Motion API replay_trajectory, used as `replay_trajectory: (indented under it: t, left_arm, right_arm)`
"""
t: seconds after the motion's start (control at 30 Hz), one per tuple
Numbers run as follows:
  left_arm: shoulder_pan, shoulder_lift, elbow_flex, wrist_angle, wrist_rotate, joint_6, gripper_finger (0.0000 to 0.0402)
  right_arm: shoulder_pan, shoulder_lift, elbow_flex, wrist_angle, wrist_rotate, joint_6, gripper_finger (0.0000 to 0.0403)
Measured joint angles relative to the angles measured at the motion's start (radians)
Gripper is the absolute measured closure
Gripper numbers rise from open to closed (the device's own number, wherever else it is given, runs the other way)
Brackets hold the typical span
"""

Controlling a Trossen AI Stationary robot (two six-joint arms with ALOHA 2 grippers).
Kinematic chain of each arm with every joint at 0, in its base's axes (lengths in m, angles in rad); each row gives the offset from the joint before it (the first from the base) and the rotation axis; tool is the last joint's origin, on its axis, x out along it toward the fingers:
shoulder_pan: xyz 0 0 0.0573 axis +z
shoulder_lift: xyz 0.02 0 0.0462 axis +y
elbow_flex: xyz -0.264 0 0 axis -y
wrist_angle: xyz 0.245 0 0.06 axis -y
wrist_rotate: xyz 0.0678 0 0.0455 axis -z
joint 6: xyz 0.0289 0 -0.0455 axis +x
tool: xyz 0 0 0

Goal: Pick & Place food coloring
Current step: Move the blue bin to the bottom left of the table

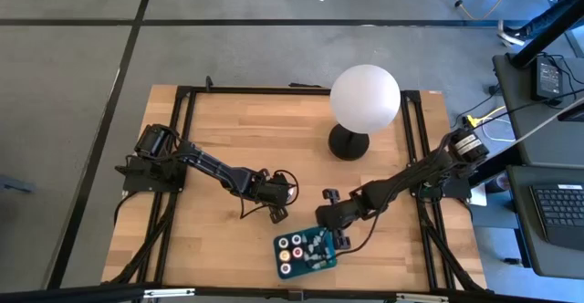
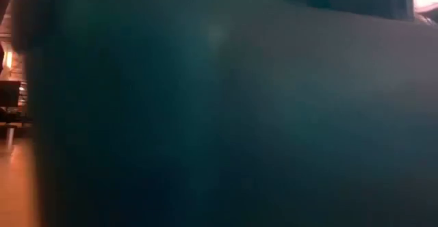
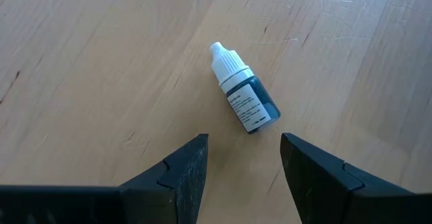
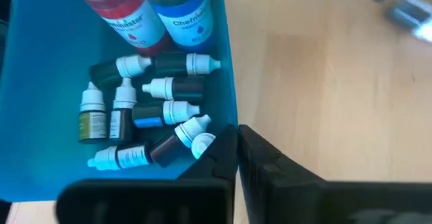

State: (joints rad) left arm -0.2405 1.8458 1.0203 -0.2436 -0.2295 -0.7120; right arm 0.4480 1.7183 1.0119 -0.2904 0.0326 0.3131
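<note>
A small dropper bottle (image 3: 247, 101) with dark blue-green liquid and a white cap lies on its side on the bare wood. My left gripper (image 3: 243, 160) (image 1: 277, 212) hovers over it, open, with one finger on either side of its base end and touching nothing. The teal tray (image 1: 278, 259) (image 4: 40, 116) sits near the table's near edge. It holds several tiny white-capped bottles (image 4: 145, 113) lying down, plus a red bottle (image 4: 125, 15) and a blue bottle (image 4: 182, 11). My right gripper (image 4: 237, 150) (image 1: 338, 233) is shut beside the tray's right wall. My right gripper's shut fingers (image 4: 226, 158) stand at the tray's side wall (image 4: 226, 82), slanting down from the table's right. I cannot tell whether they touch it. My left gripper touches nothing.
A white globe lamp (image 1: 365, 98) on a black base (image 1: 349, 141) stands on the far right part of the table. The low view is filled by the tray's teal wall (image 2: 239, 117) close to the camera. Bare wood lies to the left of the tray.
</note>
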Motion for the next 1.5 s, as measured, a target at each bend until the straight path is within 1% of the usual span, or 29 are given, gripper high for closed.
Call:
replay_trajectory:
  t: [0.23, 0.47, 0.6, 0.7, 0.9, 1.07, 1.13, 1.23, 1.37, 1.5]
  left_arm:
    - [0.000, 0.000, 0.000, 0.000, 0.000, 0.000, 0.0219]
    - [0.000, 0.000, 0.000, 0.000, 0.000, 0.000, 0.0219]
    - [0.000, 0.000, 0.000, -0.001, 0.008, 0.000, 0.0219]
    - [0.000, 0.000, 0.000, 0.000, 0.015, -0.001, 0.0219]
    - [0.000, 0.000, 0.000, 0.000, 0.015, -0.011, 0.0219]
    - [0.000, 0.000, 0.000, 0.000, 0.026, -0.010, 0.0219]
    - [0.000, 0.000, 0.000, 0.000, 0.049, -0.010, 0.0219]
    - [0.000, 0.000, 0.000, 0.000, 0.074, -0.010, 0.0219]
    - [0.000, -0.001, 0.000, 0.000, 0.090, -0.009, 0.0219]
    - [0.000, -0.001, 0.000, 0.000, 0.090, -0.008, 0.0219]
  right_arm:
    - [0.031, -0.051, -0.002, -0.195, 0.052, 0.109, 0.0395]
    - [0.119, -0.149, -0.009, -0.458, 0.149, 0.263, 0.0398]
    - [0.168, -0.173, -0.009, -0.610, 0.157, 0.364, 0.0398]
    - [0.195, -0.173, -0.009, -0.693, 0.157, 0.395, 0.0398]
    - [0.217, -0.178, -0.042, -0.698, 0.165, 0.383, 0.0397]
    - [0.218, -0.177, -0.056, -0.694, 0.235, 0.358, 0.0385]
    - [0.218, -0.175, -0.058, -0.693, 0.277, 0.339, 0.0375]
    - [0.217, -0.173, -0.060, -0.685, 0.312, 0.305, 0.0364]
    - [0.217, -0.173, -0.060, -0.678, 0.320, 0.305, 0.0361]
    - [0.217, -0.173, -0.060, -0.677, 0.301, 0.306, 0.0360]
